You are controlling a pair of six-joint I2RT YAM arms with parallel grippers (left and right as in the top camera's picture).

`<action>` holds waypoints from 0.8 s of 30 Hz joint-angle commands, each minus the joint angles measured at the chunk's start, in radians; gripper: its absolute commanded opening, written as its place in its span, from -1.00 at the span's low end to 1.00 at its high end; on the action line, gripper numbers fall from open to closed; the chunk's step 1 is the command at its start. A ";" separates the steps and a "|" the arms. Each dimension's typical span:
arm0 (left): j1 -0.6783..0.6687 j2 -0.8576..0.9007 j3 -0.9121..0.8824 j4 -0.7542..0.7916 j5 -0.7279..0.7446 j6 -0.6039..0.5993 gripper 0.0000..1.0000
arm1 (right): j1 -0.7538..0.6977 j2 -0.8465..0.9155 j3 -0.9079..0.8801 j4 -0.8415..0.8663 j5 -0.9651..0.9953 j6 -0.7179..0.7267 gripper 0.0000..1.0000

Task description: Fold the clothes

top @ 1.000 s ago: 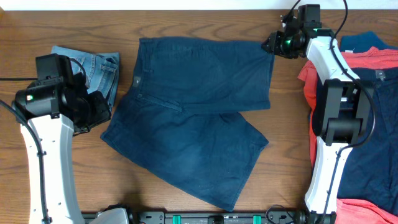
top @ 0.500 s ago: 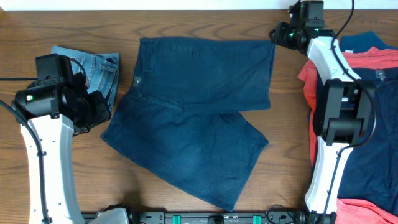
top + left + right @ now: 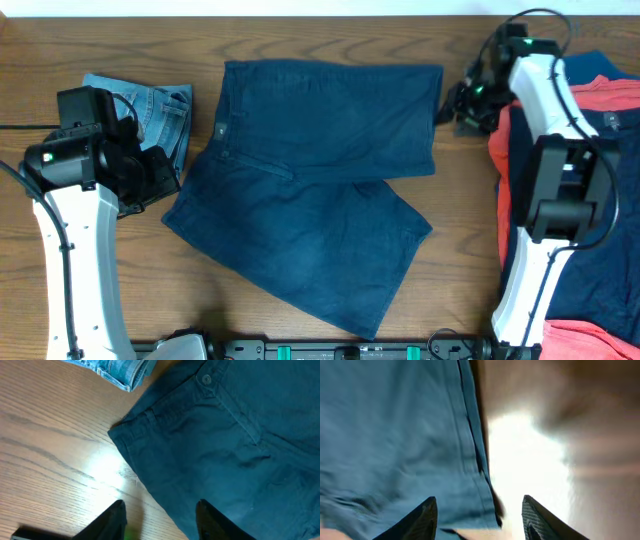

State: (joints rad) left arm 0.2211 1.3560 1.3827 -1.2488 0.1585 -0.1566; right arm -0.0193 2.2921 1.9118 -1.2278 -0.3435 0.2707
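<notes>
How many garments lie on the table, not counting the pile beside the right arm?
2. The dark blue shorts lie spread at the centre; the folded light denim piece sits beside them, partly covered by the left arm. Others may be hidden underneath.

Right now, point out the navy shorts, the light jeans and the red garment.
navy shorts (image 3: 300,240): overhead, lower leg panel.
light jeans (image 3: 150,105): overhead, folded top layer.
red garment (image 3: 615,95): overhead, upper part.

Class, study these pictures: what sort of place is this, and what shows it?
Probably a robotics lab bench for laundry-folding trials: a left arm and right arm at a wooden table, navy shorts spread flat, and a clothes pile.
</notes>
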 commanded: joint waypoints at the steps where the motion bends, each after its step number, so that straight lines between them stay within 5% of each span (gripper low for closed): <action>1: 0.002 -0.003 0.016 0.000 0.010 0.006 -0.04 | 0.063 -0.006 -0.065 -0.017 0.128 -0.005 0.08; 9: 0.002 -0.003 0.016 0.000 0.010 0.006 -0.05 | 0.118 -0.006 -0.252 0.097 0.145 0.093 -0.39; 13: 0.002 -0.003 0.016 0.000 0.010 0.006 -0.05 | 0.109 -0.007 -0.273 0.161 0.178 0.092 -0.95; 18: 0.002 -0.003 0.016 0.001 0.010 0.006 -0.04 | 0.045 -0.011 -0.171 0.146 0.338 0.100 -0.97; 24: 0.002 -0.003 0.016 0.005 0.011 0.006 -0.03 | -0.040 -0.017 -0.008 0.135 0.279 0.058 -0.59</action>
State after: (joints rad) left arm 0.2207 1.3560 1.3827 -1.2476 0.1589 -0.1562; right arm -0.0154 2.2745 1.8263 -1.0935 -0.0856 0.3531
